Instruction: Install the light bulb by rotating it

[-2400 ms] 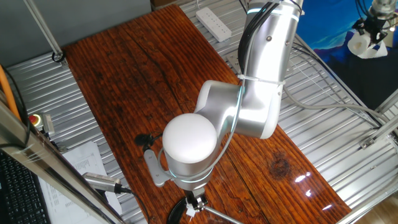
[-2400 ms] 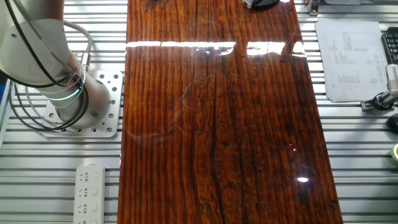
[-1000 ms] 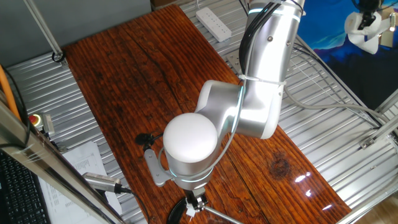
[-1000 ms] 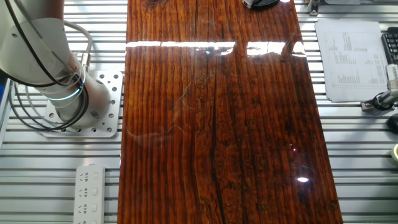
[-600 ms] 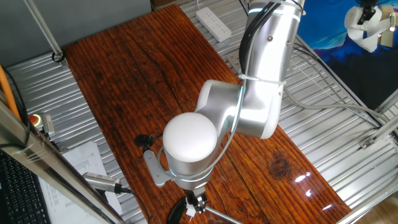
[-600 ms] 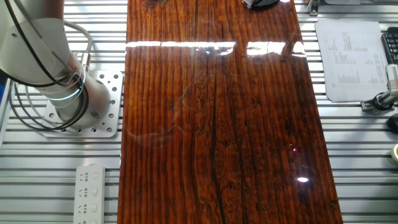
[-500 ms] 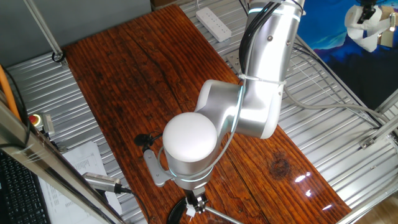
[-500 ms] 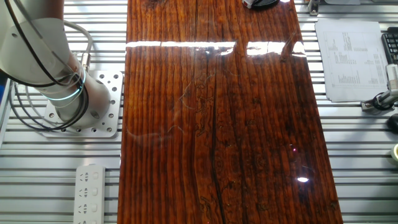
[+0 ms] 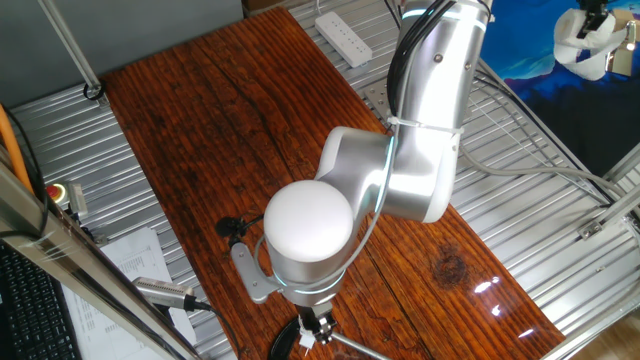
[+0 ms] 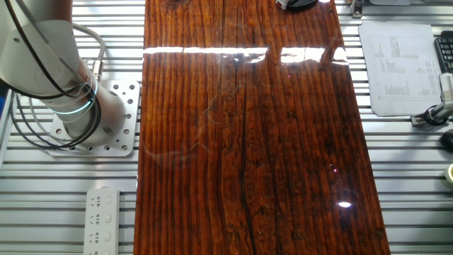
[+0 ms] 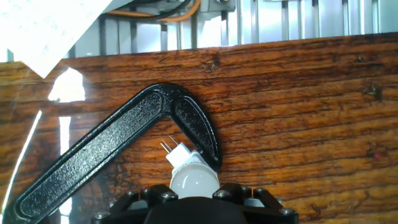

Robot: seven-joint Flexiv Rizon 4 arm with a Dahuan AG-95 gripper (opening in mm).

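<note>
light bulb [image 11: 191, 174] low in hand view | fingers cropped, grip unclear | black bracket [image 11: 118, 149] behind

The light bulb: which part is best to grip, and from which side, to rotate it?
Grip the light bulb by its rounded white dome, coming from the end opposite its two pins. The dome is the widest part; the narrow base and pins, pointing toward the black angled bracket, must stay free.

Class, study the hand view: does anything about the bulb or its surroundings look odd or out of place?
The light bulb sits at the claw, its two pins pointing up-left over a black V-shaped bracket lying on the wooden table. No socket for it is visible in any view. Nothing looks spilled or broken.
</note>
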